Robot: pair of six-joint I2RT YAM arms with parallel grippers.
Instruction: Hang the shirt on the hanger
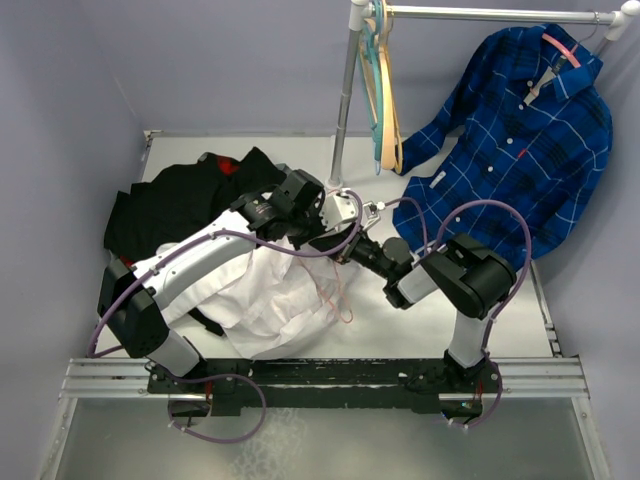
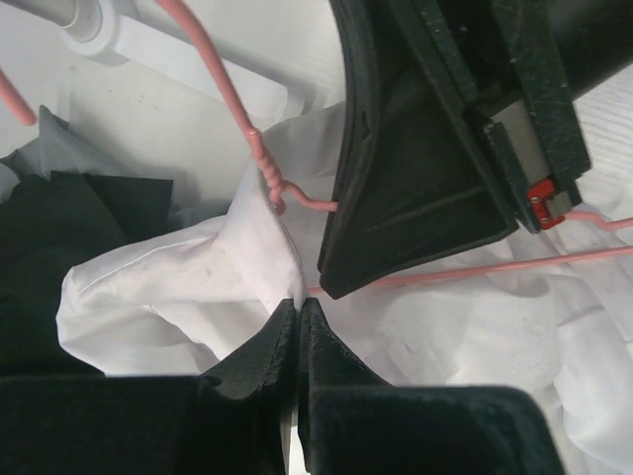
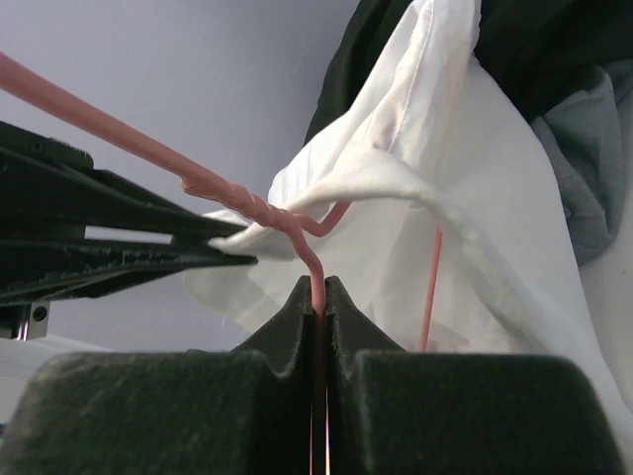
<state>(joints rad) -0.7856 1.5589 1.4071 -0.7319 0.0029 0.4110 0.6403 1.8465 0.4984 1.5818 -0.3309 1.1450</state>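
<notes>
The right gripper [image 3: 318, 297] had its jaws clamped on the thin pink wire of the hanger [image 3: 99, 129], whose twisted neck stood against the shirt [image 2: 178, 287]. The left gripper [image 2: 299, 319] had its jaws pinched together on a fold of that shirt (thin, creased white cloth). The shirt lay crumpled on the counter [image 1: 420, 320]. A black garment [image 1: 165, 210] sat bunched behind it, and a blue plaid shirt [image 1: 530, 140] hung well to its right.

White shirt [image 1: 280, 300], pink hanger [image 3: 247, 206], black garment with red marks [image 1: 170, 205], blue plaid shirt [image 1: 530, 140]
</notes>
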